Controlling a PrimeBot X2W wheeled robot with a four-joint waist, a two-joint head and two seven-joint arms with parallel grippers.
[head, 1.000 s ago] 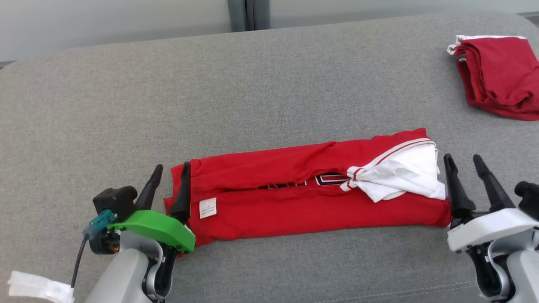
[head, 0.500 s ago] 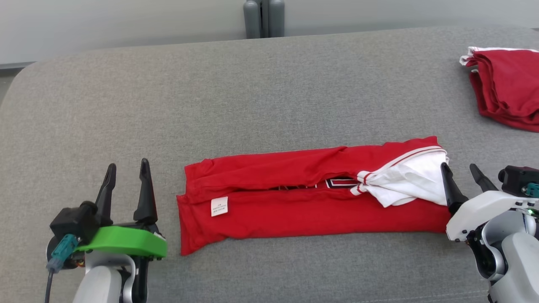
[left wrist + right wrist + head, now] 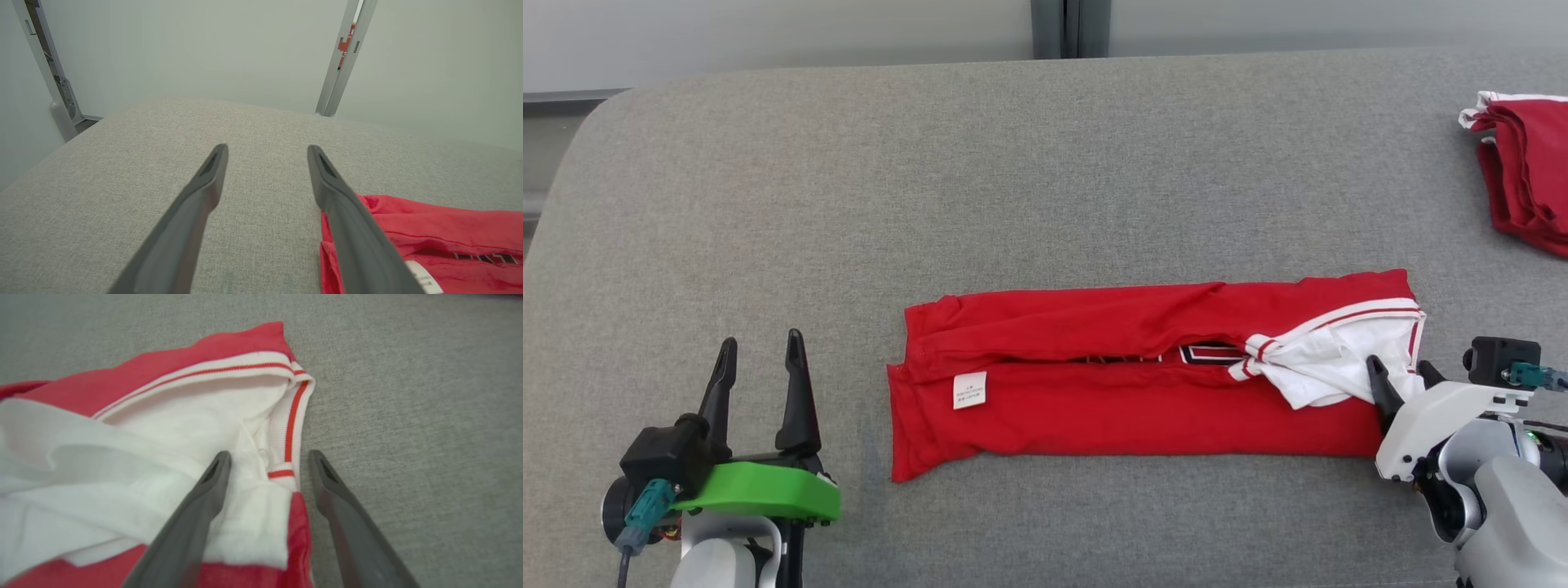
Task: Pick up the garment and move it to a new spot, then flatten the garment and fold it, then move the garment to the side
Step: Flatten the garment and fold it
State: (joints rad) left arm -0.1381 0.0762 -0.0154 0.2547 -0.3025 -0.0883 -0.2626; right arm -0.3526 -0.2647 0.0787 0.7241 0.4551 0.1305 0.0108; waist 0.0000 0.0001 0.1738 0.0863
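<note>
The garment (image 3: 1143, 392) is red with a white trimmed part at its right end, and it lies folded into a long strip on the grey surface (image 3: 1013, 188). My left gripper (image 3: 760, 347) stands open to the left of the strip, clear of it. In the left wrist view the gripper (image 3: 267, 149) holds nothing and the garment's corner (image 3: 429, 241) lies beside its right finger. My right gripper (image 3: 1401, 371) is open at the strip's right end. Seen from the right wrist, the gripper (image 3: 269, 455) straddles the garment's (image 3: 163, 416) striped white edge, one finger over cloth and one over bare surface.
A second red garment (image 3: 1527, 180) lies folded at the far right of the surface. The surface's rounded corner and edge are at the upper left. A pale wall with a metal post (image 3: 1070, 24) stands behind.
The camera has shifted. My left gripper has drawn back leftward off the garment's left edge. My right gripper has come in over the garment's right end.
</note>
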